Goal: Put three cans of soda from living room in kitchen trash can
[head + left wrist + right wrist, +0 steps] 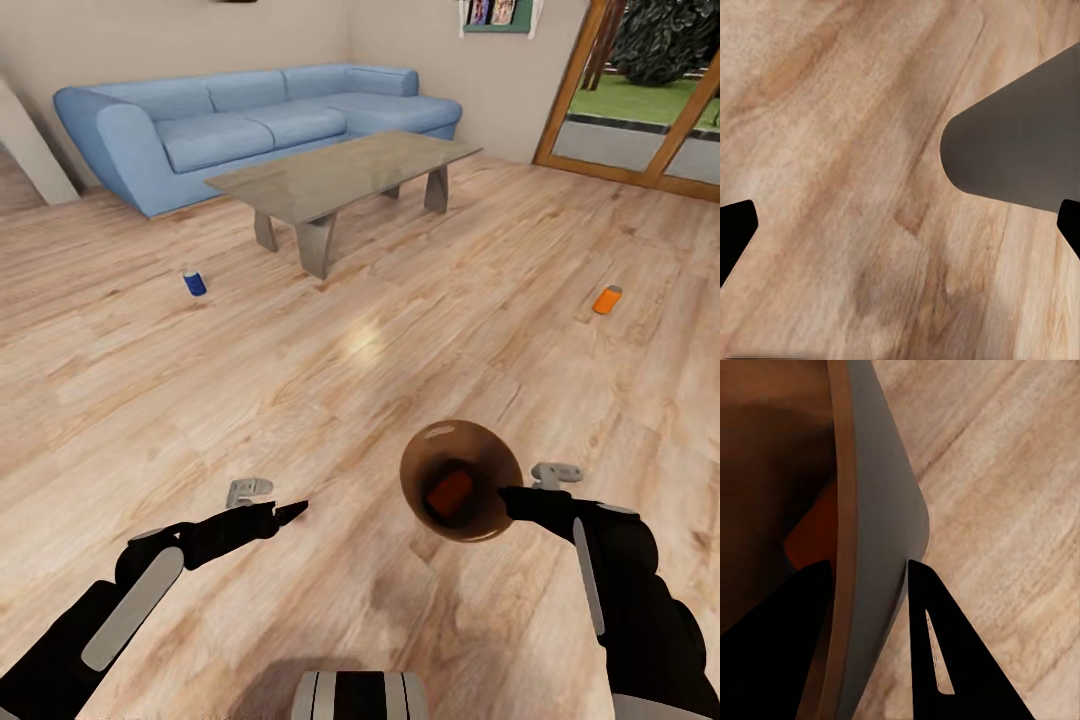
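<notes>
The tash can (462,480) hangs tilted above the wood floor, its brown inside facing me. An orange can of soda (450,492) lies inside it. My right gripper (515,497) is shut on its rim, one finger inside and one outside the grey wall (881,532). A dark blue can of soda (194,283) stands on the floor left of the table. Another orange can of soda (607,299) lies on the floor at the right. My left gripper (290,513) is open and holds nothing; the bin's grey side (1020,150) shows beyond its fingers.
A grey low table (340,175) stands ahead with a blue corner sofa (250,115) behind it. A wood-framed glass door (640,110) opens to a garden at the back right. Bare wood floor (350,350) stretches between me and the cans.
</notes>
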Available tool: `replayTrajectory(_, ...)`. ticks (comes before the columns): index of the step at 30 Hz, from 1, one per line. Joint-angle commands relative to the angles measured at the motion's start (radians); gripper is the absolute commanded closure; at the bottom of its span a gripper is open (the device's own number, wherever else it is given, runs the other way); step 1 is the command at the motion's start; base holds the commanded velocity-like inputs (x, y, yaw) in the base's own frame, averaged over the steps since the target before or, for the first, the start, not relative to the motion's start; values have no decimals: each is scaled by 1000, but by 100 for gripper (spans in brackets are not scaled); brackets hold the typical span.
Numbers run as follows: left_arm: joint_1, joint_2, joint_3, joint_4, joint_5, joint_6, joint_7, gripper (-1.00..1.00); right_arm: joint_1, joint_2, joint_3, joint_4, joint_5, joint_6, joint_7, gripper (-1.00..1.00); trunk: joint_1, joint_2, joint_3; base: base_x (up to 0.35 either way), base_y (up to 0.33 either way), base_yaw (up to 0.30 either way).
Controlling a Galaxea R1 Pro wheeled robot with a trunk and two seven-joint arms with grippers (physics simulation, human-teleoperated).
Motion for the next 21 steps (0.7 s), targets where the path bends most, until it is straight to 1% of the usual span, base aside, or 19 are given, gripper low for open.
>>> replayTrajectory(1,0,0,0,0,0,0,0,-100,0,0,1,-1,-19,3,2,100,0,0,1,0,0,200)
replayTrajectory(21,0,0,0,0,0,0,0,-100,0,2,1,-1,-19,3,2,100,0,0,24,0,0,196)
